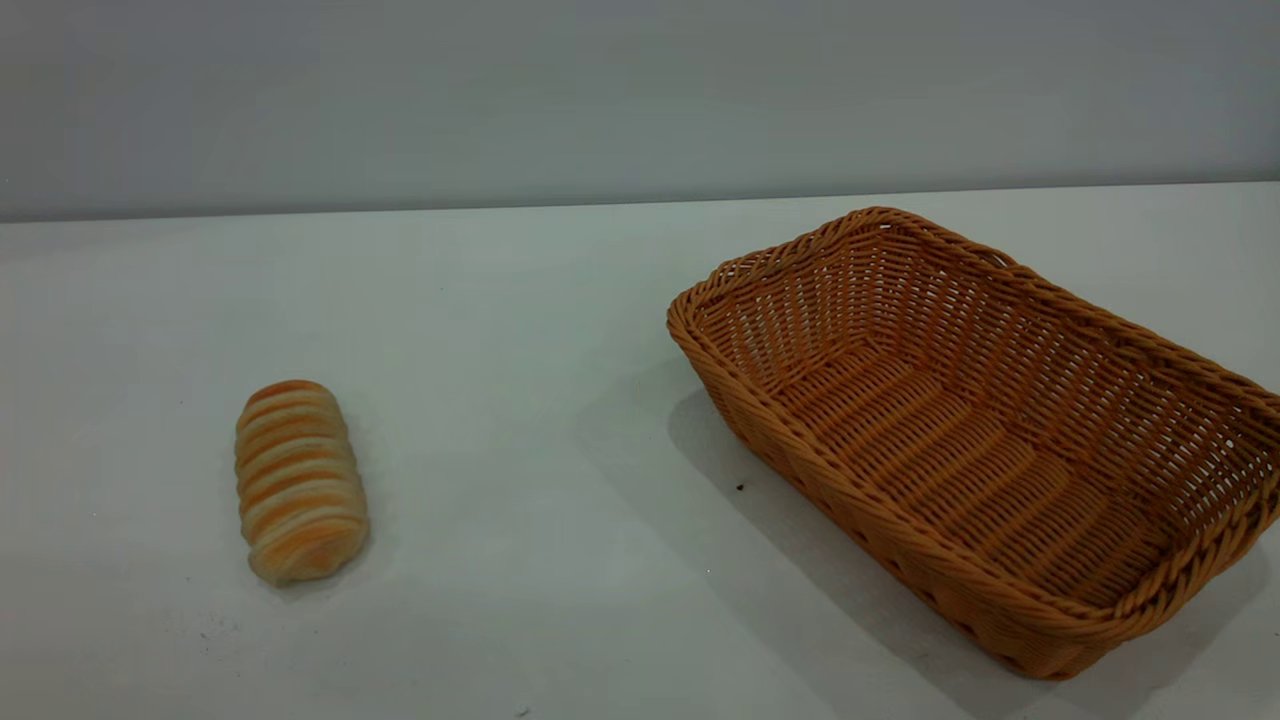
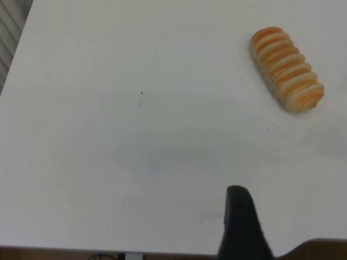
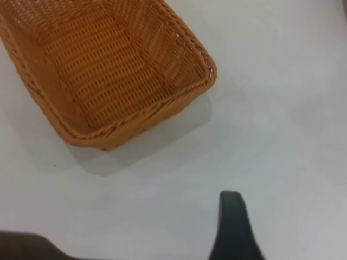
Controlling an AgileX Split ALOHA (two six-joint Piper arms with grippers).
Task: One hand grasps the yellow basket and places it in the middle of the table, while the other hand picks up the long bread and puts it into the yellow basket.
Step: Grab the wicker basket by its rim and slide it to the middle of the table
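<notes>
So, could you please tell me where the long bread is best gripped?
Probably across its middle, from above: the long bread lies flat on the table, apart from the yellow basket, its narrow striped body offering two parallel long sides for the left gripper.

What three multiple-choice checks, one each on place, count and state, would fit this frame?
1. In the exterior view, the long bread lies: A) left of the yellow basket, B) inside it, C) behind it.
2. Breads on the table: A) three, B) one, C) two.
3. The basket is: A) full, B) overturned, C) empty and upright.

Answers: 1 A, bare tabletop separates them. 2 B, only one striped roll shows. 3 C, its woven floor is bare and its opening faces up.
</notes>
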